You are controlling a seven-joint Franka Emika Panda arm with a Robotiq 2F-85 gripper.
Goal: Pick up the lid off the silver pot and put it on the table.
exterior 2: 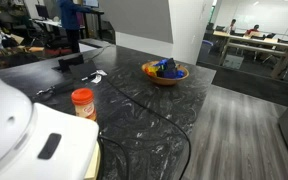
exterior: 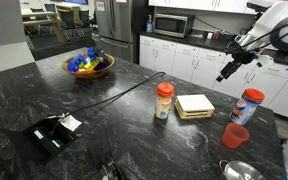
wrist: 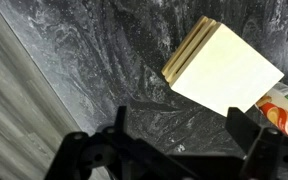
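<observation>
My fingers [wrist: 244,130] are spread wide with nothing between them. In an exterior view they hang high over the bench [exterior: 104,110], up and beyond the red cup [exterior: 235,135]; the wrist view shows them above a pale block [wrist: 224,65], not above the pot [exterior: 246,175]. The pot sits just beside the cup, on its near side, at the bottom edge of that view. I take the lid [exterior: 240,166] to be on it, though it is too small to be sure.

The worries, as I judge them:

- The wrist view does not show the pot at all, so a descent begun here would land on the block or on bare bench.
- The cup stands so close to the pot that a spread finger coming down could tip it.
- The lid is shallow and shiny; a pinch on its edge may slip, or drag the pot along and into the cup.
- The jar [exterior: 249,105] beyond the cup lies under my path and could be clipped if I travel low.
</observation>
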